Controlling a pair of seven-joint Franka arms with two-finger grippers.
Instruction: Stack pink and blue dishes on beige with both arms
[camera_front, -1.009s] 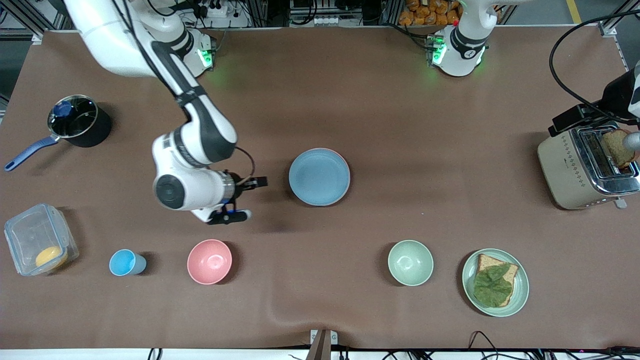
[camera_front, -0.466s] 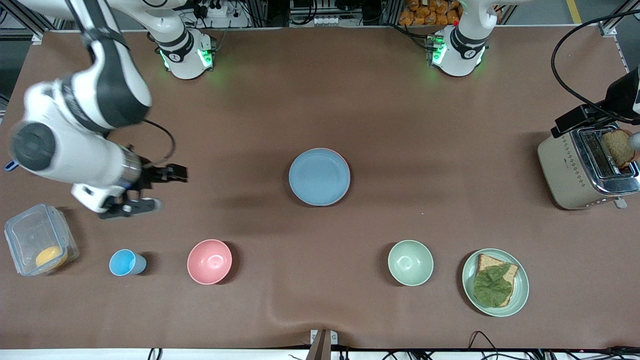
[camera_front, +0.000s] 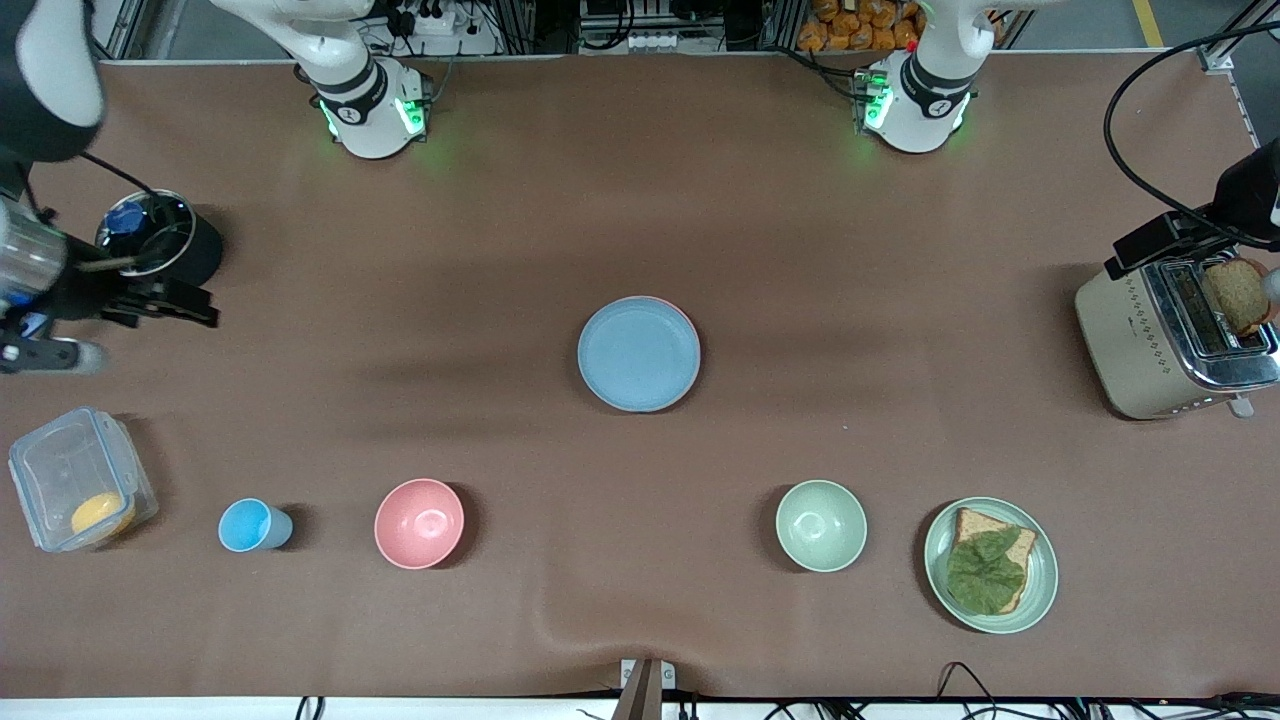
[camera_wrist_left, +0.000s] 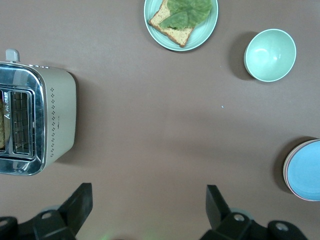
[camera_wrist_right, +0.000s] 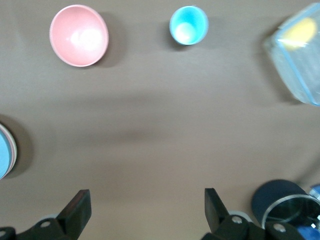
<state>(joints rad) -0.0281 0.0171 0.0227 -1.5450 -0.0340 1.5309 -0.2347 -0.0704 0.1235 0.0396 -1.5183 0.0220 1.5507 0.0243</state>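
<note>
stack: light blue flat matte plate (camera_front: 638, 353) tops pink rim, mid-surface | right hand (camera_front: 160, 300) spread, empty, over black saucepan (camera_front: 160, 240) | left hand (camera_wrist_left: 149, 206) spread, empty, beside cream toaster (camera_wrist_left: 37, 125) | risk: swinging wrist clips saucepan

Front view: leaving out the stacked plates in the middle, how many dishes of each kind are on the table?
Bowls: 2 (pink bowl, green bowl)
Cups: 1 (blue cup)
Plates: 1 (green plate)
Total: 4
</note>
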